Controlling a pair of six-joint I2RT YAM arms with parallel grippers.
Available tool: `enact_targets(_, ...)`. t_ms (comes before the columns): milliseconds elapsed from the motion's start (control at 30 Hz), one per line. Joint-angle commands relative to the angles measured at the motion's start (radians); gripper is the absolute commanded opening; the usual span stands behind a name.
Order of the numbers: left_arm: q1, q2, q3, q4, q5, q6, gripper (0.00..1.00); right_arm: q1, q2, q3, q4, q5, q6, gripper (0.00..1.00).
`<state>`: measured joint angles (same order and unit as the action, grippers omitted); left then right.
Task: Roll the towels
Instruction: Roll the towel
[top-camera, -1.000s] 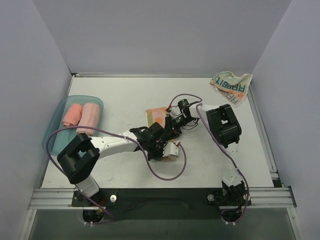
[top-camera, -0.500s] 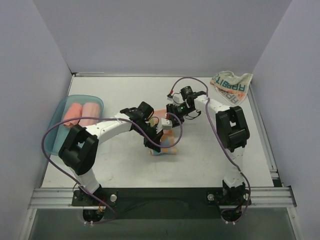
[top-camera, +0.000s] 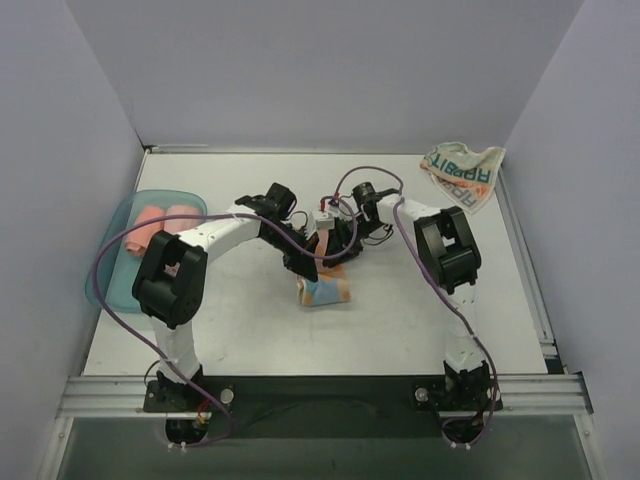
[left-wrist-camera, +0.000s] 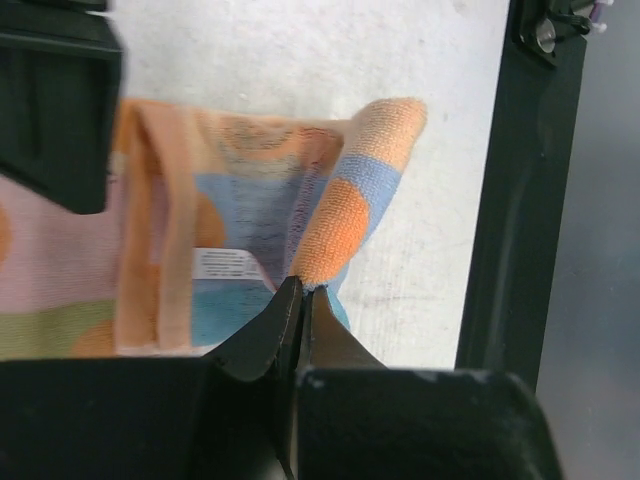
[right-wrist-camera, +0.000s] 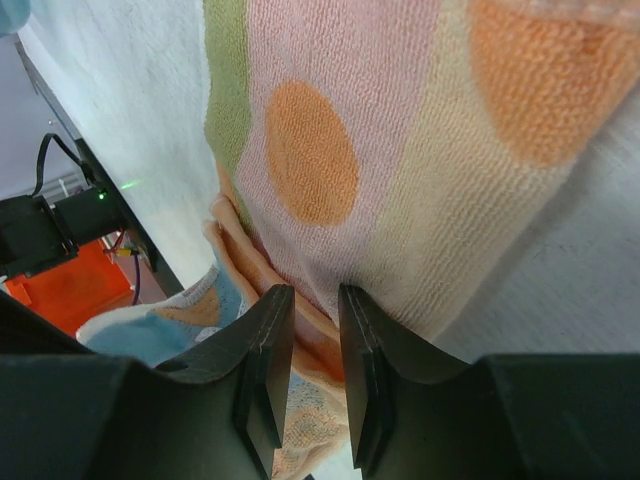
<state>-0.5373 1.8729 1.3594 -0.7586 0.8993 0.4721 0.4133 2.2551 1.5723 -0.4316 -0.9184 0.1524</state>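
Left pincer (left-wrist-camera: 300, 292) pinches and right pincer (right-wrist-camera: 313, 305), part open, is at the pastel-striped, orange-dotted towel (top-camera: 326, 292), partly folded.

– Where's the top view?
– High behind the arms (top-camera: 225, 232), looking down over the whole counter (top-camera: 250, 335), far from the striped towel (top-camera: 325, 291).
– The wrist views?
– Both pressed close above that towel (left-wrist-camera: 250, 240) (right-wrist-camera: 380, 120), past their fingers (left-wrist-camera: 262, 335) (right-wrist-camera: 265, 345)

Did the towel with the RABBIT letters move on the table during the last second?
No. The RABBIT towel lies in the same spot, crumpled in the far right corner of the table.
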Motion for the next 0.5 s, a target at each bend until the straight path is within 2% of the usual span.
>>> enact_targets(0, 0.026, 0.055, 0.075, -0.01, 0.03, 0.005, 0.0, 0.015, 0.001, -0.032, -0.045, 0.076, -0.045, 0.26)
enact_targets(267, 0.053, 0.176, 0.139, 0.021, -0.019, 0.011, 0.04, 0.015, -0.025, -0.011, -0.055, 0.067, -0.039, 0.28)
enact_targets(467, 0.063, 0.238, 0.161, 0.044, -0.02, -0.006, 0.07, -0.002, -0.086, 0.011, -0.082, 0.043, -0.004, 0.45)
